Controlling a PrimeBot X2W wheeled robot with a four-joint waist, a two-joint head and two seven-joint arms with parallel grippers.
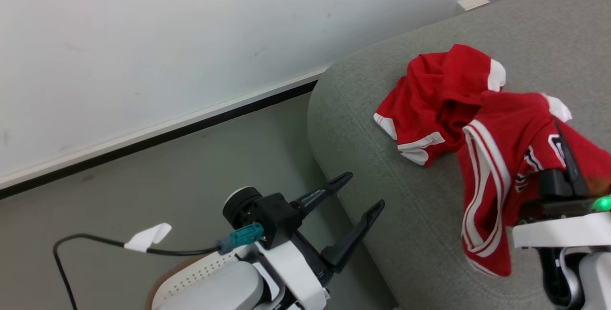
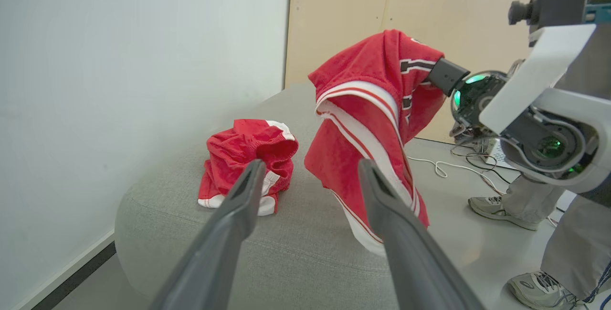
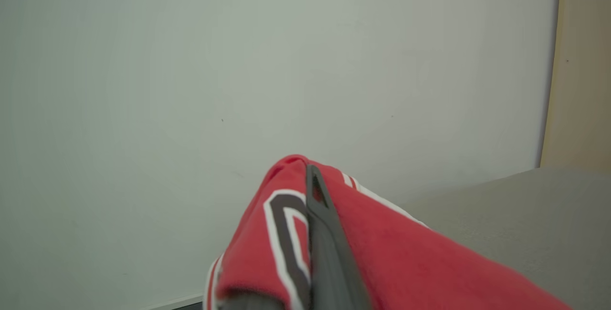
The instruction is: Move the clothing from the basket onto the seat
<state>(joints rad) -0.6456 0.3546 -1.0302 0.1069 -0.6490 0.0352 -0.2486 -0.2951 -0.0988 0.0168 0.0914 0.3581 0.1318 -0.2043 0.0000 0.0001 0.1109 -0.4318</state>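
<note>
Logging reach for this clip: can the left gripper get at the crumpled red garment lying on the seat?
Probably yes: the left gripper is open, pointing toward the crumpled garment on the seat, nothing between them; the hanging garment is off to one side.

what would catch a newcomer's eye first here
First, the striped red garment dangling from the right hand, which is shut on it over the grey sofa. Next, a crumpled red garment lying on the sofa just beyond it, and the left hand open and empty beside the sofa's rounded edge.
</note>
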